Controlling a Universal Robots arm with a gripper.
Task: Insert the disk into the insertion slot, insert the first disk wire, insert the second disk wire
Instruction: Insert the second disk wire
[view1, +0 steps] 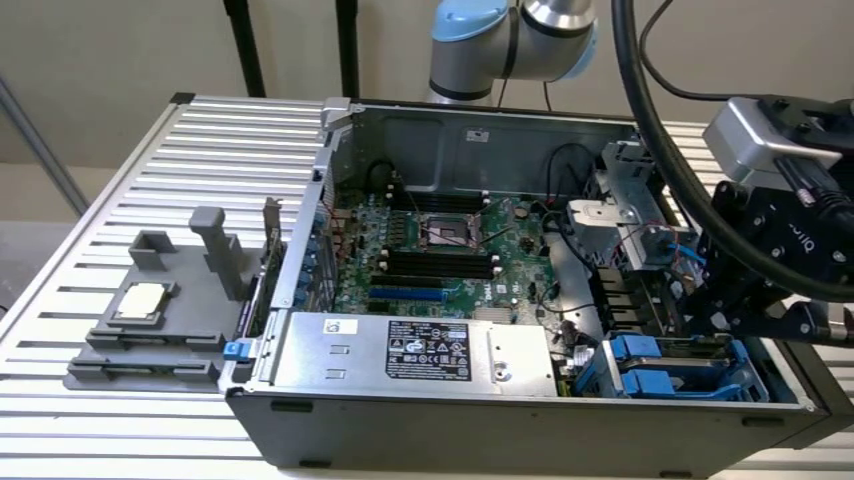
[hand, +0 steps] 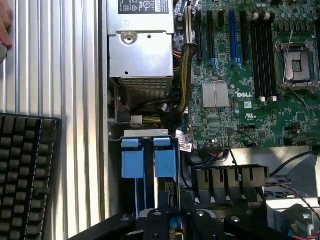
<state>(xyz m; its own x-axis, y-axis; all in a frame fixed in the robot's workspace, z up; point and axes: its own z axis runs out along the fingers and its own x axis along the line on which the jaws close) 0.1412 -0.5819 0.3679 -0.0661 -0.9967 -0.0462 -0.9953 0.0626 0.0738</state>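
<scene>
An open computer case (view1: 534, 300) is seen lying on a ribbed metal counter (view1: 120, 200). The gripper (view1: 727, 310) is positioned above the front corner of the case, at the exterior view's right, directly over the insertion slot (view1: 681, 365). The slot is shown as a grey drive cage with bright blue plastic tabs (hand: 150, 160) standing side by side at its mouth. A blue-framed shape is seen seated in the cage, but whether it is the disk cannot be told; no silver body or white label is exposed. The jaws are narrow, but whether they are holding anything cannot be told, since they are hidden by the black gripper body. Beside the cage, the silver power supply (view1: 414, 350) with its black label is seen, and the green motherboard (view1: 441, 250) behind it. A black keyboard (hand: 27, 175) is seen on the counter in the wrist view.
</scene>
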